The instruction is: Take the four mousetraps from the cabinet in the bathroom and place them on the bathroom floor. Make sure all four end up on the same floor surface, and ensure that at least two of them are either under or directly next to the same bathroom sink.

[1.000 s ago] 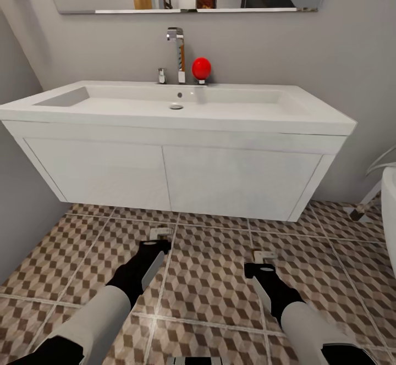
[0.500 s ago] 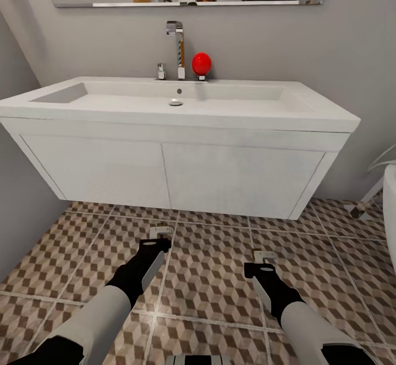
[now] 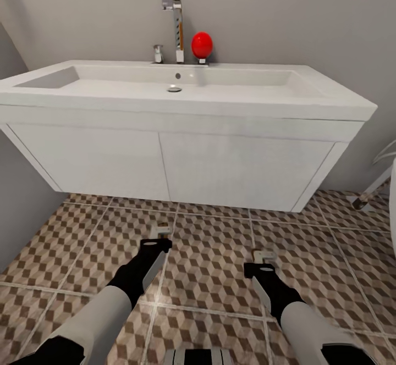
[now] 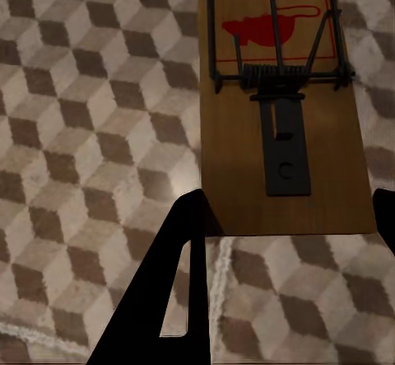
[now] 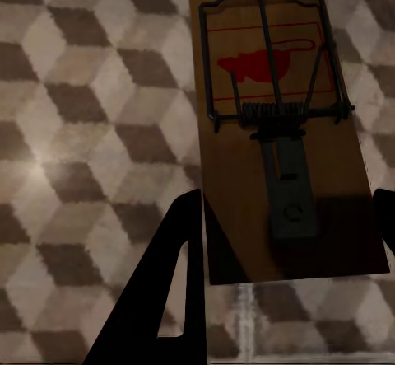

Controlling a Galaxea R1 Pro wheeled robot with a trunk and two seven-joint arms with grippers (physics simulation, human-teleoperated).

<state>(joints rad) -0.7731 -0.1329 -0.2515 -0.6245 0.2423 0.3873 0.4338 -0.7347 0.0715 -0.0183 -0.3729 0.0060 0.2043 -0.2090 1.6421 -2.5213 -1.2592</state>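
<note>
Below the wide white rectangular sink with its chrome tap, both arms hang low over the cube-patterned brown and beige floor tiles. The left gripper and right gripper each clasp a small tan wooden mousetrap between their fingers. Over the last second the vanity has grown larger and the mirror has slid mostly out of sight, so the robot seems to have rolled closer, which puts both traps in good reach of a spot beside the basin.
</note>
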